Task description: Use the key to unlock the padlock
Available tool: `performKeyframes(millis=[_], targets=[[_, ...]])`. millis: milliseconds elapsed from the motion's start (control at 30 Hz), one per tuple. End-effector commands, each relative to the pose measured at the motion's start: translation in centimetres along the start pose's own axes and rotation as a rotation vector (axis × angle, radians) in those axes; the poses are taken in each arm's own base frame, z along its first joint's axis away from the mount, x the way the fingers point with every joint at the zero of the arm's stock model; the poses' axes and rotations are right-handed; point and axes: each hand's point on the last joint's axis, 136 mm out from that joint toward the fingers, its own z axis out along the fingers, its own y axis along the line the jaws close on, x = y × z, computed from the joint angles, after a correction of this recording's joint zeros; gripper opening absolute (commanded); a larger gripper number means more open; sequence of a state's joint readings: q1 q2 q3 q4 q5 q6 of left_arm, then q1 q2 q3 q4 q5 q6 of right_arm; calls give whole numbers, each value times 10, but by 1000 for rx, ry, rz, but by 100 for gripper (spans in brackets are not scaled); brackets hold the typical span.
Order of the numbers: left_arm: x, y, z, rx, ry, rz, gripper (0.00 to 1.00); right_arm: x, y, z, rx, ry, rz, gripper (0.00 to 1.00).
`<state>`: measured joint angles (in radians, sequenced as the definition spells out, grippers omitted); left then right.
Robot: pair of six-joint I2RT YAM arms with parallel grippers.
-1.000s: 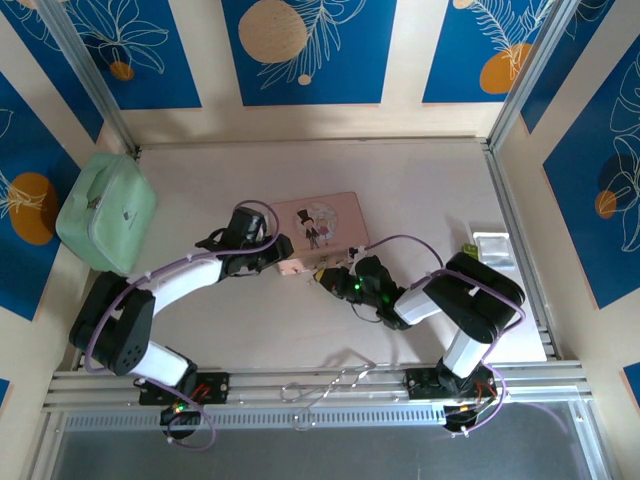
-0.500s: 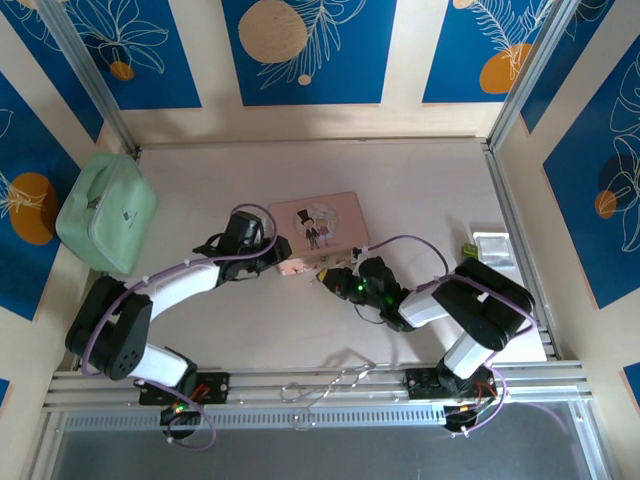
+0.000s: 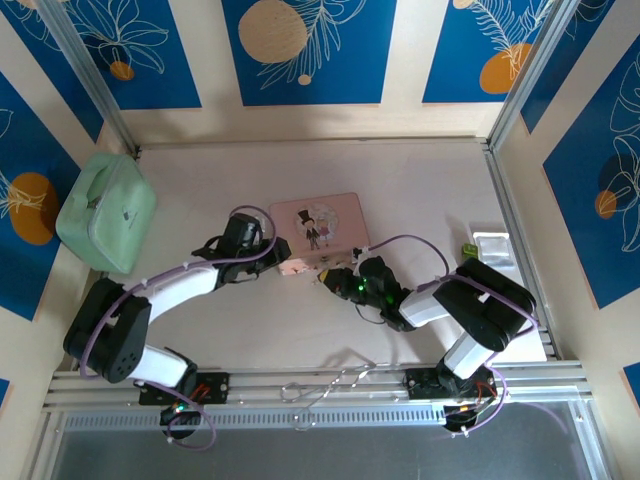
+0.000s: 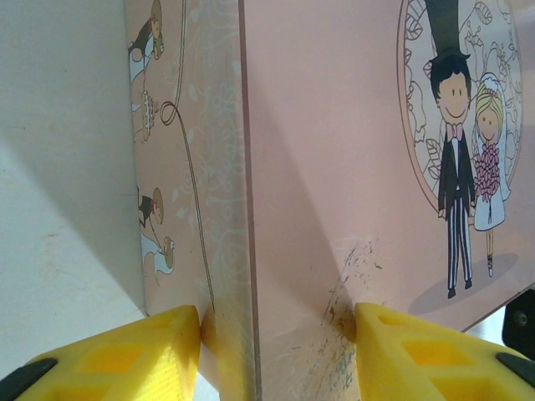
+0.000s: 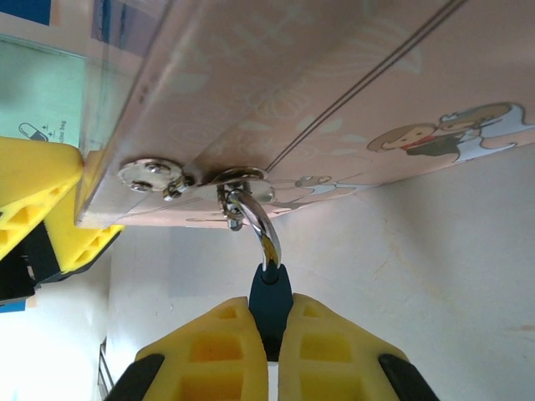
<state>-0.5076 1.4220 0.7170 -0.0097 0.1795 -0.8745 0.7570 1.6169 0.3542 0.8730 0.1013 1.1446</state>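
Up close, right pincer point(image 5: 269, 316) pinches padlock point(image 5: 269, 288); left pincer point(image 4: 276, 334) sits part open astride pink tin's edge.

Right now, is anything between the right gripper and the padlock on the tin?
Nothing visible does. The right gripper is shut on what looks like the padlock, its silver shackle hooked through the clasp of the pink tin. The left gripper is part open astride the tin's corner, off to the side.

Shiny metal clasp point(image 5: 152, 175), pink tin point(image 4: 334, 167) matt w/ scuffs, fingers point(image 5: 213, 347) matt plastic.
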Motion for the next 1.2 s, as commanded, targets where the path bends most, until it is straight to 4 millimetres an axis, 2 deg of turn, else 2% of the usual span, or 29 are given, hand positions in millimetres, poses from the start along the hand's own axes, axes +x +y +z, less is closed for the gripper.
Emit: performKeyframes(millis=[0, 933, 1167], targets=[[27, 42, 0, -125, 86, -43, 50, -3, -3, -1, 23, -9, -21, 0], [24, 46, -2, -130, 80, -49, 48, -7, -9, -10, 21, -43, -12, 0], [25, 48, -3, -129, 85, -44, 48, -7, -5, -5, 1, -32, 0, 0]])
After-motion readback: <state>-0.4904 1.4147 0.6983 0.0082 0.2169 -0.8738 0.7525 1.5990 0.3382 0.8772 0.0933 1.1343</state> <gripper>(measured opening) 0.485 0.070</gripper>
